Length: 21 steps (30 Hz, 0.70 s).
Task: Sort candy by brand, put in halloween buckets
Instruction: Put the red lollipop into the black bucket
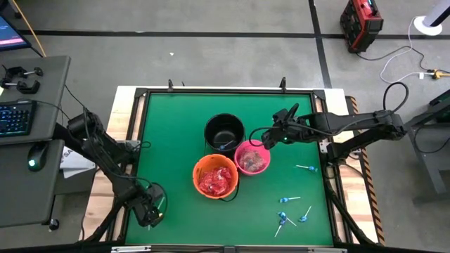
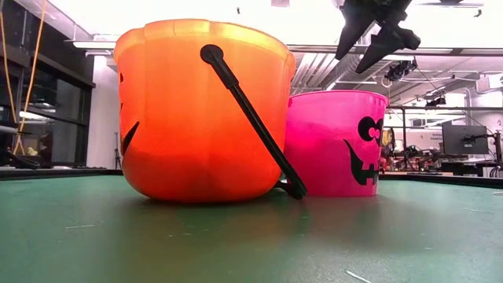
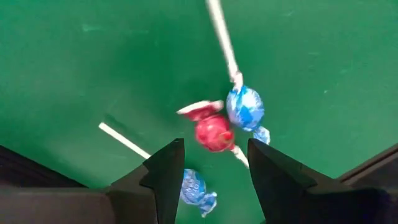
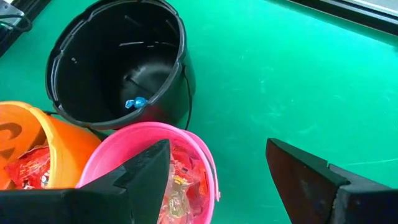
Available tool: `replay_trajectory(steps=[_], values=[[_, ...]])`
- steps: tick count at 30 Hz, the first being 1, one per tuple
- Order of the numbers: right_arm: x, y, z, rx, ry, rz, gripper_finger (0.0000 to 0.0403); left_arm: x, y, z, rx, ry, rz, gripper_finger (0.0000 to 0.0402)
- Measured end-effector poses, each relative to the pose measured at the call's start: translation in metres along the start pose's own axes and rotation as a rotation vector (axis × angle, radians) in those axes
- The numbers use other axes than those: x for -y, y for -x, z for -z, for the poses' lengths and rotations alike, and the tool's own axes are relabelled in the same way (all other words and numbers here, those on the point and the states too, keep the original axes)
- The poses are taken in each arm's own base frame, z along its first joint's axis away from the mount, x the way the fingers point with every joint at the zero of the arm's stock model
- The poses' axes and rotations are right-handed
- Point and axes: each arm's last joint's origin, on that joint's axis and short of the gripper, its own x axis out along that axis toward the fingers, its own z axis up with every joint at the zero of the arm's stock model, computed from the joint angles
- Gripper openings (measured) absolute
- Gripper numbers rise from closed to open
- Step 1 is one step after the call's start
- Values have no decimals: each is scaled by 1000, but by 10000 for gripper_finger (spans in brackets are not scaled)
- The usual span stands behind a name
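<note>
Three halloween buckets stand mid-table: black [image 1: 225, 131] with one blue lollipop [image 4: 135, 102] in it, orange [image 1: 215, 177] with red packets, and pink [image 1: 252, 159] with wrapped candy. At the table's near left corner my left gripper [image 1: 150, 211] points down, open. A red-headed lollipop [image 3: 214, 132] and two blue ones [image 3: 244, 107] [image 3: 196, 188] lie on the mat below its fingers. My right gripper [image 1: 271, 136] hangs open above the pink bucket's far rim and holds nothing. Several blue lollipops [image 1: 290, 211] lie on the mat near the right.
The green mat [image 1: 176, 140] has a raised black frame around it. The three buckets touch or nearly touch in a cluster. The orange bucket's black handle [image 2: 251, 118] hangs down its near side. One more blue lollipop [image 1: 306, 169] lies right of the pink bucket.
</note>
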Motion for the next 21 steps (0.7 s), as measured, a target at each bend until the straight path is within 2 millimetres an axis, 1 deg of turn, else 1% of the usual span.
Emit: replay_trajectory(steps=[5, 11, 17, 19, 21], values=[[0, 0, 0, 0, 0, 0, 259, 0, -1, 3, 5, 43, 6, 165], [0, 0, 0, 0, -2, 0, 259, 0, -15, 3, 13, 32, -53, 165], [0, 0, 0, 0, -2, 0, 259, 4, -20, 0, 4, 59, -47, 164], [0, 0, 0, 0, -2, 0, 259, 4, -19, -1, 6, 42, -48, 156], [0, 0, 0, 0, -2, 0, 259, 3, -17, -1, 3, 19, -49, 130]])
